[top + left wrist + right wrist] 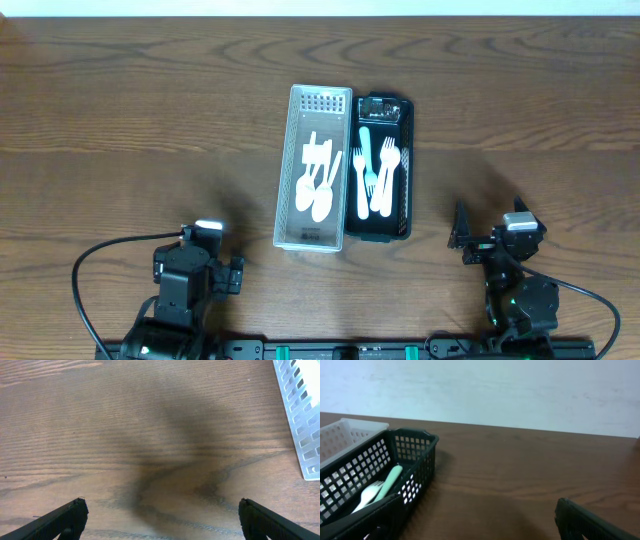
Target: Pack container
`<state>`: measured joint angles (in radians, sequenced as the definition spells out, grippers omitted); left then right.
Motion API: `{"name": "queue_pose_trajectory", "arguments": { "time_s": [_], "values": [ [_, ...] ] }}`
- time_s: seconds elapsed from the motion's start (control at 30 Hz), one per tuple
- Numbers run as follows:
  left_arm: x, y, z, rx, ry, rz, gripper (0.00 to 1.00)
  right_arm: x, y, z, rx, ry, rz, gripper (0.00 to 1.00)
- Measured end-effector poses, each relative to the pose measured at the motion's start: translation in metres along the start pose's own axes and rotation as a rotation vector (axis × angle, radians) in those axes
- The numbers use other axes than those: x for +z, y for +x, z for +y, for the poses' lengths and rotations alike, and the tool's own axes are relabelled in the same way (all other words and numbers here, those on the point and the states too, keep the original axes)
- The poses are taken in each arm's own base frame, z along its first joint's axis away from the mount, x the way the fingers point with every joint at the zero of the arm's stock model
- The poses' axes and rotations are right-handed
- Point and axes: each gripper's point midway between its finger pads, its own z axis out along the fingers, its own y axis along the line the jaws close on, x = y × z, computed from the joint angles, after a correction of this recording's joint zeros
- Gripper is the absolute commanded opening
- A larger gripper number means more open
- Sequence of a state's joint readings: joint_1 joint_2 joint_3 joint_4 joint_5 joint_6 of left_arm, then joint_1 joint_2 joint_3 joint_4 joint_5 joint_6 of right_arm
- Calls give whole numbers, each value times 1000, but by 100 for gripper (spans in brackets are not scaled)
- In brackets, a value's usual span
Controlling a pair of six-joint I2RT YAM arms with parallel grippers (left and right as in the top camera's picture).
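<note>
Overhead view: a brown wood-grain table carries two long perforated containers, side by side and touching, at its centre. The white container, on the left, holds white spoons. The black container holds white forks and a mint-green utensil. The left gripper sits near the table's front edge, jaws spread wide over bare wood. The right gripper, also spread and empty, sits just beside the black container's near corner.
</note>
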<state>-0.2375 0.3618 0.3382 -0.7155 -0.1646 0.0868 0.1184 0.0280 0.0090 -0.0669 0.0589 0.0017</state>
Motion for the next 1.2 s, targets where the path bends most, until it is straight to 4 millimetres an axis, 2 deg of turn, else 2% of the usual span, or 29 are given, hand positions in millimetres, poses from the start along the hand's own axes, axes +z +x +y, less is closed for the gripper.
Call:
{"name": "queue_pose_trajectory", "arguments": {
  "time_s": [0.4, 0.53, 0.7, 0.87, 0.93, 1.13, 1.2],
  "values": [
    [0, 0, 0, 0, 0, 0, 98, 0, 0, 0, 0, 0, 0, 99],
    [-1, -1, 5, -23, -19, -10, 98, 0, 0, 0, -3, 0, 0, 99],
    [-12, -7, 20, -86, -68, -88, 98, 0, 0, 0, -7, 0, 0, 99],
    [-25, -12, 25, -108, -82, -172, 98, 0, 0, 0, -7, 0, 0, 99],
    [-29, -24, 26, -105, -87, -238, 98, 0, 0, 0, -7, 0, 0, 99],
    [-48, -97, 36, -147, -117, -623, 98, 0, 0, 0, -7, 0, 0, 99],
    [-49, -108, 36, -159, -120, -712, 98, 0, 0, 0, -7, 0, 0, 99]
  ]
}}
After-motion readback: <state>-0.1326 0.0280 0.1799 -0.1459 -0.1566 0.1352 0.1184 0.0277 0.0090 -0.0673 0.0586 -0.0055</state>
